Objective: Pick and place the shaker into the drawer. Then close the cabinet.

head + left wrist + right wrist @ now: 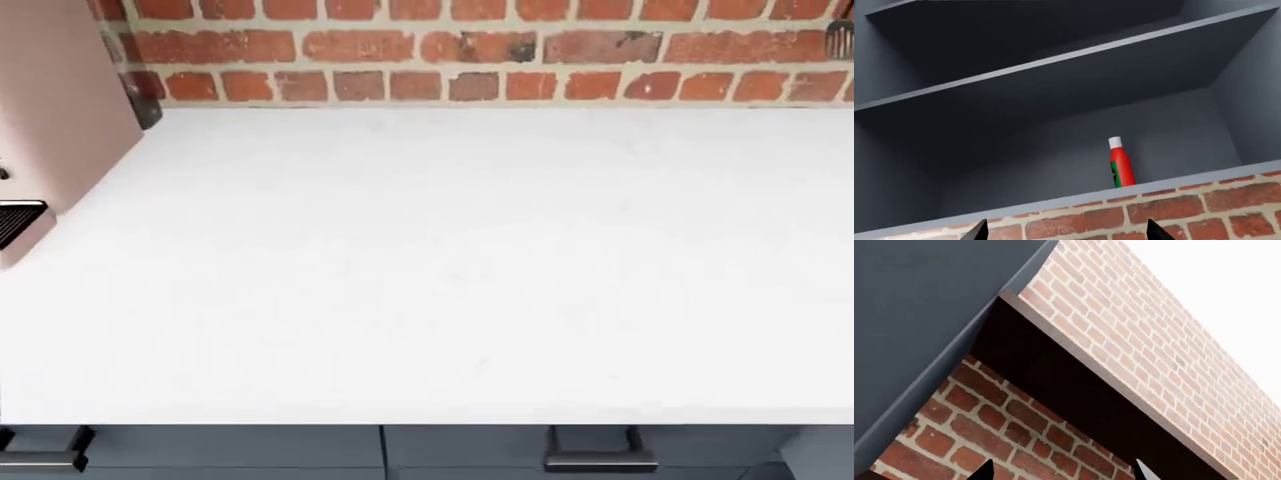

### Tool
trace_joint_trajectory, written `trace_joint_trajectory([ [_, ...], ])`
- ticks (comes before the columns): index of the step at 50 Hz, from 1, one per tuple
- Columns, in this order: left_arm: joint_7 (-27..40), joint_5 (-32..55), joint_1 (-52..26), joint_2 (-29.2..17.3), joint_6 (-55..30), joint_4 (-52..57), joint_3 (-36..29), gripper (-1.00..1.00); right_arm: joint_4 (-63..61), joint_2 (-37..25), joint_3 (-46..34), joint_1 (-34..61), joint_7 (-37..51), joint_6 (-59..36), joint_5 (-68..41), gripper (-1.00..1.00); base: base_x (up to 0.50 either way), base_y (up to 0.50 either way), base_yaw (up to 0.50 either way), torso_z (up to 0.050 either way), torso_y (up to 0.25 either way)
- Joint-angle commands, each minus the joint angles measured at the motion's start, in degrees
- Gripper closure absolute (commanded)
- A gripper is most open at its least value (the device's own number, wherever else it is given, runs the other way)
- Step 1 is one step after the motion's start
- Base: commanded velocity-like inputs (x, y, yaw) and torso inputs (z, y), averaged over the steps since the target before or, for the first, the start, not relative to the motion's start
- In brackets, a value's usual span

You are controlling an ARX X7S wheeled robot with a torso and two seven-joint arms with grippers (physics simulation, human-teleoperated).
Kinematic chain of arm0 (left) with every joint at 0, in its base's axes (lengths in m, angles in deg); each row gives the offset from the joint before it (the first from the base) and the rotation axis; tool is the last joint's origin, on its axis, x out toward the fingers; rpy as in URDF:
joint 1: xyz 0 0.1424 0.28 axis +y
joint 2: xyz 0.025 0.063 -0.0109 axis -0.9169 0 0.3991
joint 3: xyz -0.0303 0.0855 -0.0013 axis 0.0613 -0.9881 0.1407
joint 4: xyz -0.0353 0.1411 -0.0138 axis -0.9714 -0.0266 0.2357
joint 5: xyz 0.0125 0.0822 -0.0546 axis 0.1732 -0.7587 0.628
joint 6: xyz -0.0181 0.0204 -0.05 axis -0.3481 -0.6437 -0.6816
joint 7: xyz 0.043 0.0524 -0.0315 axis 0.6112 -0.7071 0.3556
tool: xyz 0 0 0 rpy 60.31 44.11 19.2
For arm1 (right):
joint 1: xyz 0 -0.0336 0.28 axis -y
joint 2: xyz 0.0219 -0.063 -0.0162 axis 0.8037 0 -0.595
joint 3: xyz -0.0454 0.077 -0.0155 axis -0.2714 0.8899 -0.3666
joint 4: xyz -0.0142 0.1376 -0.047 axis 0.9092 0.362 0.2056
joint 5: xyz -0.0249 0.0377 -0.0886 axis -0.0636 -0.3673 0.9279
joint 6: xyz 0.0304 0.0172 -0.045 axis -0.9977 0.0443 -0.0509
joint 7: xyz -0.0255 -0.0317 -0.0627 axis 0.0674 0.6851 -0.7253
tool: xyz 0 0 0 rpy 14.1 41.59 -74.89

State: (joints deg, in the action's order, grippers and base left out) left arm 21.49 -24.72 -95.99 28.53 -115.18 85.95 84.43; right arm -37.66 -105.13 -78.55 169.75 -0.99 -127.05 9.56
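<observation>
The shaker shows on a shelf in the left wrist view. The cabinet (467,448) shows as open dark shelves in the left wrist view, and the drawers as a strip of slate blue-grey fronts under the white worktop (441,270) in the head view. One front carries a short black bar handle (599,462); I cannot tell whether any drawer is open. My left gripper (1067,232) is open and empty, its fingertips (978,231) wide apart, facing a brick wall and dark open shelves. My right gripper (1062,472) is open and empty, its fingertips (983,472) wide apart, facing a brick wall under a dark overhang. Neither arm shows in the head view.
The shaker, a red bottle with a white cap (1120,162), stands on the lowest grey shelf (1054,202) in the left wrist view. A pink appliance (54,110) stands at the worktop's left. A brick wall (467,50) backs the worktop. Another black handle (40,455) shows at lower left.
</observation>
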Motion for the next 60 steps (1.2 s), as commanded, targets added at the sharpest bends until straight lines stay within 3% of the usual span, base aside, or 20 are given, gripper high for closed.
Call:
trace_joint_trajectory([
  [1, 0.4, 0.9, 1.1, 0.1, 0.1, 0.9, 0.8, -1.00, -0.9, 0.3, 0.3, -0.8, -1.8, -0.6, 2.1, -1.00, 0.50, 0.04, 0.00, 0.000, 0.000],
  [20, 1.0, 2.1, 1.6, 0.2, -0.4, 2.1, 1.3, -1.00, -2.1, 0.5, 1.4, -1.4, -2.8, -1.0, 3.9, -1.00, 0.49, 0.08, 0.00, 0.000, 0.002],
  [38, 1.5, 3.1, 4.5, 0.6, -0.1, 3.2, 2.2, -1.00, -3.1, 1.5, 3.9, -0.6, -1.7, -1.8, 5.4, -1.00, 0.02, 0.06, 0.00, 0.000, 0.001],
  [40, 1.8, 3.5, 4.4, 0.6, -0.4, 3.4, 2.5, -1.00, -3.2, 2.7, 3.8, 1.5, -2.2, -1.1, 7.6, -1.00, 0.00, 0.00, 0.00, 0.000, 0.000],
  [46, 5.7, 8.8, 7.2, 1.5, -2.0, 6.9, 7.2, -1.00, -5.3, 14.1, 12.6, 1.7, -17.9, 1.7, 27.0, -1.00, 0.00, 0.00, 0.00, 0.000, 0.000],
  [60, 12.1, 20.0, 24.0, 3.7, -3.4, 16.4, 21.5, -1.00, 0.9, 24.3, 10.1, -3.5, -18.3, 8.7, 27.2, -1.00, 0.00, 0.00, 0.00, 0.000, 0.002],
])
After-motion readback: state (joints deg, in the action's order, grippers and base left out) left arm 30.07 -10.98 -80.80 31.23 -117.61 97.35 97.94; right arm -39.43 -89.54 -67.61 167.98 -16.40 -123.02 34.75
